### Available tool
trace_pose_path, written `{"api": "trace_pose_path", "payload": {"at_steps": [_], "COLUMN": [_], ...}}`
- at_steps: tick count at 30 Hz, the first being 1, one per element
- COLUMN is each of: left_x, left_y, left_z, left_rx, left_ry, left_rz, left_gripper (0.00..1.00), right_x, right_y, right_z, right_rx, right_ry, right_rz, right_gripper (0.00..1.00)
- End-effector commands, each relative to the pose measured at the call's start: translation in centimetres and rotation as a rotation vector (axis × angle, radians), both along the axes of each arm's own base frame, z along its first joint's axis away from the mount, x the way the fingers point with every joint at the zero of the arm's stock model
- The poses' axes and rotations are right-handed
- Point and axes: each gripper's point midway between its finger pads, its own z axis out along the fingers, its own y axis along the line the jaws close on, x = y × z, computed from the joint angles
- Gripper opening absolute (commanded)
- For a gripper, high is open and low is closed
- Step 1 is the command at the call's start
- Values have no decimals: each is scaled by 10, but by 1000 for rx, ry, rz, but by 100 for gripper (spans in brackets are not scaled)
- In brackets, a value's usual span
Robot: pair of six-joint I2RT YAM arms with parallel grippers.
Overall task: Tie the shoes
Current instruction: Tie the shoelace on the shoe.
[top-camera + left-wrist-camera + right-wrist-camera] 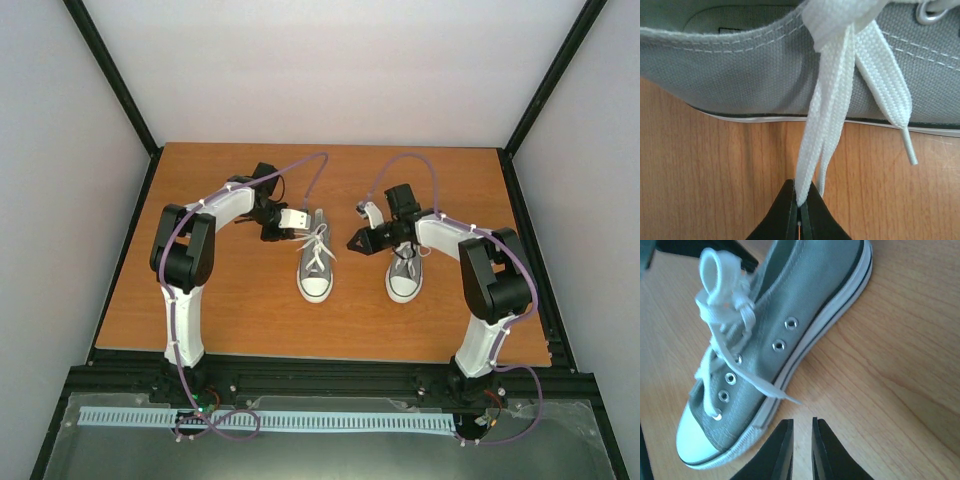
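Observation:
Two grey sneakers with white toe caps stand side by side, toes towards me: the left shoe [315, 268] and the right shoe [405, 272]. My left gripper [299, 228] is at the left shoe's ankle side. In the left wrist view it [800, 204] is shut on a doubled strand of white lace [827, 115] running up to the shoe's collar [740, 70]. A free lace end [890, 110] hangs beside it. My right gripper [352, 244] sits between the shoes. In the right wrist view it [802, 429] is slightly open and empty, just short of a loose lace tip [785, 396] of the left shoe [790, 300].
The shoes stand on a wooden table [230, 300] with black frame rails along its edges. The right arm's forearm passes over the right shoe's heel. A lace loop [715, 265] stands up at the left shoe's top eyelets, beside my left gripper's dark fingers [742, 257].

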Motion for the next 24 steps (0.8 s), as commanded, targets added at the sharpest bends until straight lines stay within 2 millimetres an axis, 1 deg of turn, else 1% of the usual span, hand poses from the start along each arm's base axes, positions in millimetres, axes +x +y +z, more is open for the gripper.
{"api": "trace_pose_path", "payload": {"at_steps": [1, 2, 3, 4, 6, 8, 9, 10, 13, 15, 16, 18, 24], "left_x": [-1, -2, -2, -3, -4, -5, -7, -8, -9, -9, -9, -9, -11], "left_y": [-4, -5, -7, -8, -9, -10, -10, -10, -10, -10, -10, -11, -12], "left_z": [19, 21, 22, 23, 23, 23, 23, 23, 23, 25, 25, 26, 26], "left_rx": [-54, -64, -74, -81, -88, -91, -92, -93, -92, -94, -96, -99, -101], "left_ry": [-12, -9, -5, -2, 4, 11, 13, 16, 14, 11, 11, 10, 12], "left_rz": [-9, -11, -11, -12, -13, -14, -16, -16, -23, -24, -24, -25, -30], "left_gripper": [1, 1, 1, 1, 1, 1, 2, 1, 2, 1, 1, 1, 1], "right_x": [19, 24, 29, 34, 39, 37, 37, 38, 44, 45, 45, 45, 40], "right_y": [17, 21, 28, 34, 49, 68, 73, 75, 71, 72, 74, 76, 78], "right_z": [36, 45, 54, 58, 58, 55, 54, 53, 49, 44, 42, 37, 30], "right_rx": [129, 168, 214, 238, 257, 248, 245, 249, 251, 255, 257, 251, 232], "right_ry": [-112, -134, -152, -158, -144, -141, -141, -135, -116, -82, -68, -53, -21], "right_rz": [26, 20, 15, -2, -30, -23, -33, -56, -135, -159, -167, -185, -223], "right_gripper": [26, 34, 38, 43, 50, 57, 58, 59, 60, 68, 71, 71, 62]}}
